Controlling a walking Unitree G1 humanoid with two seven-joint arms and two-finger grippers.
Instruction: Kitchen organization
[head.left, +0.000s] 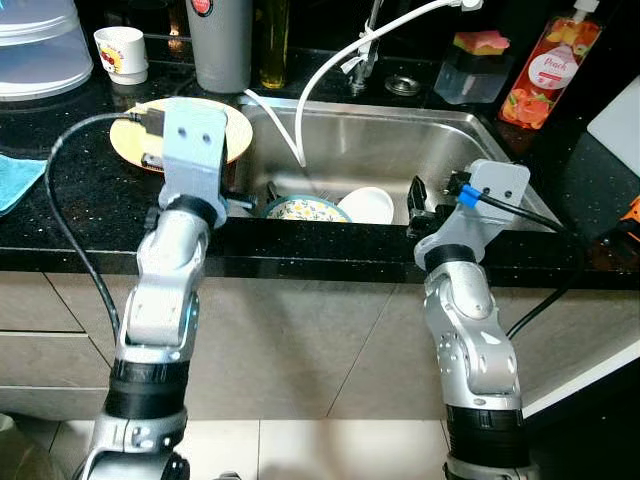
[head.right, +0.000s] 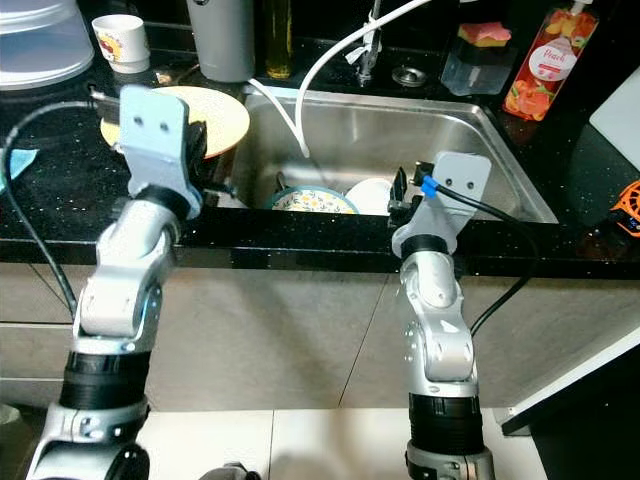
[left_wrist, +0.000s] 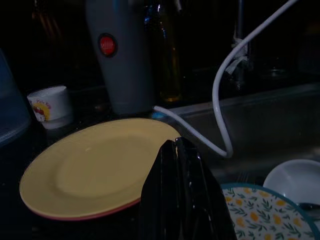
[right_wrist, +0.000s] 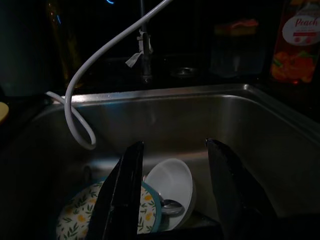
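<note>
A black stone counter with a steel sink set into it was seen from above, with two silver robot arms reaching toward the sink's near edge. The left gripper was held at the sink's near left corner, its two black fingers closed on the rim of a yellow plate. Just past its tips, toward ten o'clock, the plate was held tilted up off the counter beside the sink rim. The right gripper was poised over the near right part of the basin, its fingers spread wide and empty. Below and between those fingers a white bowl was seen tilted on its side, leaning against a flowered plate with a teal rim, and a spoon appeared to rest at the bowl's lower edge. A white hose curved from the tap down into the basin at eleven o'clock from the dishes. Along the back of the counter stood a grey flask, a small white cup, a sponge holder and a soap bottle. The step in hand was judged to be the moving of the yellow plate, with the bowl left in the sink. Lifting the bowl would best be done with the right gripper lowered straight down so that one finger passed inside the bowl's raised rim and one outside, closing gently so the bowl was not knocked against the plate or the spoon.
</note>
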